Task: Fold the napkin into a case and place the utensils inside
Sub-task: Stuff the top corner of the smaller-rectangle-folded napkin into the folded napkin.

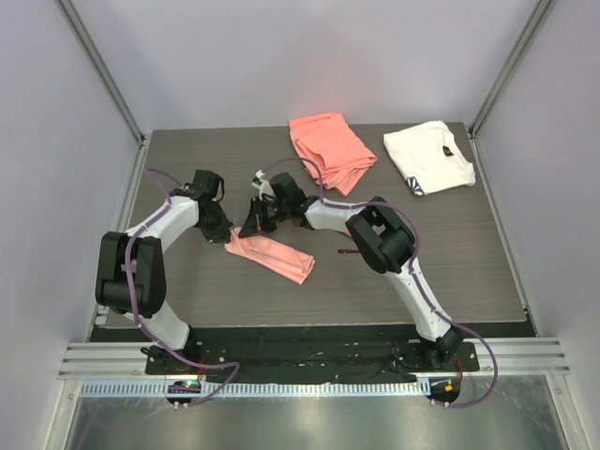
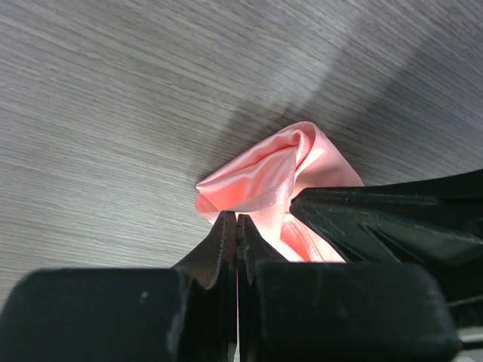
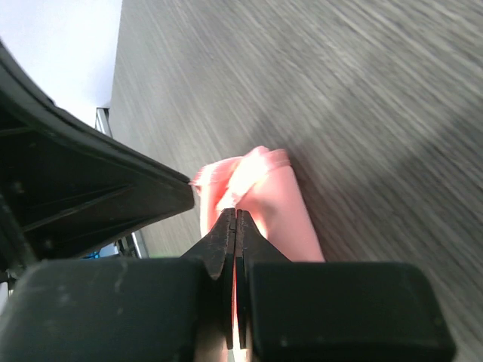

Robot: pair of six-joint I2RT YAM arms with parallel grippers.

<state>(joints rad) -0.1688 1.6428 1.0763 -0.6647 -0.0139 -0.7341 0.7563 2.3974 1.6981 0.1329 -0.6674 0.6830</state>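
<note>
Glossy pale-pink napkin [image 1: 272, 256]; grey woodgrain table [image 1: 450, 262].

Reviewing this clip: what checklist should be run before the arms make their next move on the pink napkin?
1. Left gripper shut on the napkin end: ok.
2. Right gripper shut on the same end: ok.
3. Napkin folded into a narrow strip on the table: ok.
4. Room between the two grippers: not ok, they crowd together.
5. Utensils located: cannot tell, none clearly visible.
6. Coral cloth and white cloth apart from the napkin: ok.
</note>
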